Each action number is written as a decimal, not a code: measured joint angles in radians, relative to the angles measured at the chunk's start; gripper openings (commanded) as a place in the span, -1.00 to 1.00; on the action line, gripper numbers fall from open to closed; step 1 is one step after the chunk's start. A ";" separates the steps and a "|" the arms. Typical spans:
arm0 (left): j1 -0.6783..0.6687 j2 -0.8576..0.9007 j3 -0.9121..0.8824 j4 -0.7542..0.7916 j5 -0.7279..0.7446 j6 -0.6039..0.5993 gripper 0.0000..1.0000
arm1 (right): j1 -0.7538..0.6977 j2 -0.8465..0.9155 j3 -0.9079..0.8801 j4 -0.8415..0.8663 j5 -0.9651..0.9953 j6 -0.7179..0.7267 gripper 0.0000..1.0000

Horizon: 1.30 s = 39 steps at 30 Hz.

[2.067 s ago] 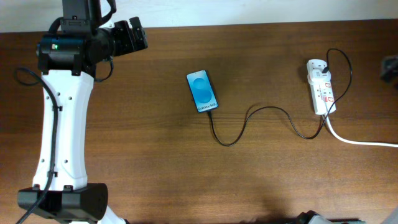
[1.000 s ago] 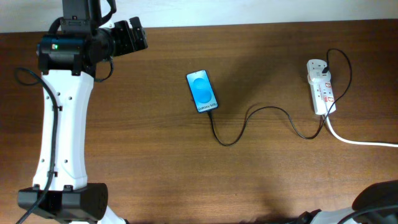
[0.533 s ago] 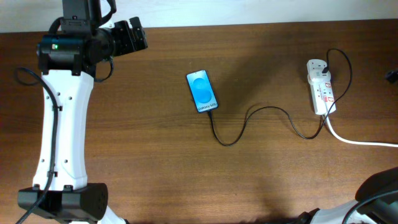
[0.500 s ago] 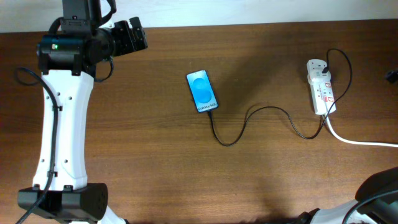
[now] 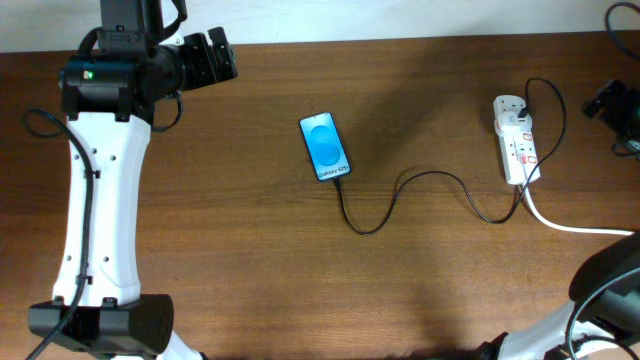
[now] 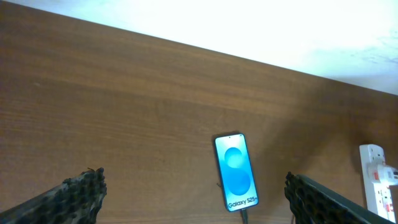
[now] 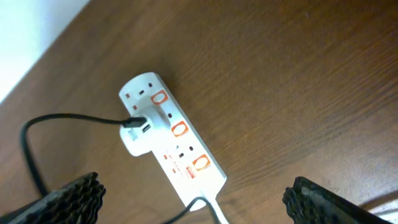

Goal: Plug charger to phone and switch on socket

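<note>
The charger (image 5: pixel 435 173) lies slack on the table (image 5: pixel 250 250); its thin black cable runs in loose curves from the lettered end of the phone (image 5: pixel 326 146) across to the socket (image 5: pixel 518 140), where a white adapter (image 7: pixel 144 130) sits pushed into the strip; whether the small plug tip is fully seated in the phone or only touching it is too fine to tell. The cable looks very light and limp, likely a little springy in its curls, so a pinch on the slack would only drag a loop; the place to take it is the stiff moulding just behind the tip, squeezed across its flat sides. The phone is smooth and probably light enough to slide on the wood, so it may need steadying against any push from the tip. The socket is rigid plastic, tethered by its thick white cord (image 5: pixel 585 229); its red-marked switches (image 7: pixel 179 129) want a press straight down from one fingertip, since a sideways shove could skid the strip; which switch serves the adapter is not clear. The left gripper (image 6: pixel 194 186) hangs high over the table well apart from the phone, fingers spread wide and empty; the right gripper (image 7: pixel 194 182) hovers above the socket, likewise spread wide and holding nothing.
</note>
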 measured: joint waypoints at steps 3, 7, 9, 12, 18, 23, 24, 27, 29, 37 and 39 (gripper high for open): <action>0.000 0.000 0.000 0.000 0.000 0.000 0.98 | 0.004 0.017 0.000 0.024 0.005 0.000 0.97; 0.000 0.000 0.000 0.000 0.000 0.000 0.98 | -0.023 0.020 0.000 0.047 -0.007 0.002 0.97; 0.000 0.000 0.000 0.000 0.000 0.000 0.98 | -0.051 0.020 0.000 0.048 -0.014 0.004 0.97; 0.000 0.000 0.000 0.000 0.000 0.000 0.98 | -0.081 0.022 0.000 0.059 -0.014 0.004 0.97; 0.000 0.000 0.000 0.000 0.000 0.000 0.98 | -0.097 0.082 0.000 0.104 -0.044 -0.005 0.97; 0.000 0.000 0.000 0.000 0.000 0.000 0.98 | -0.087 0.195 0.000 0.110 -0.092 -0.048 0.97; 0.000 0.000 0.000 0.000 0.000 0.000 0.98 | -0.080 0.215 0.000 0.109 -0.097 -0.058 0.97; 0.000 0.000 0.000 0.000 0.000 0.000 0.98 | -0.048 0.265 0.000 0.116 -0.100 -0.092 0.97; 0.000 0.000 0.000 0.000 0.000 0.000 0.98 | -0.028 0.288 0.000 0.135 -0.101 -0.104 0.97; 0.000 0.000 0.000 0.000 0.000 0.000 0.98 | 0.021 0.348 0.000 0.158 -0.077 -0.115 0.97; 0.000 0.000 0.000 0.000 0.000 0.000 0.98 | 0.027 0.355 0.000 0.157 -0.065 -0.116 0.96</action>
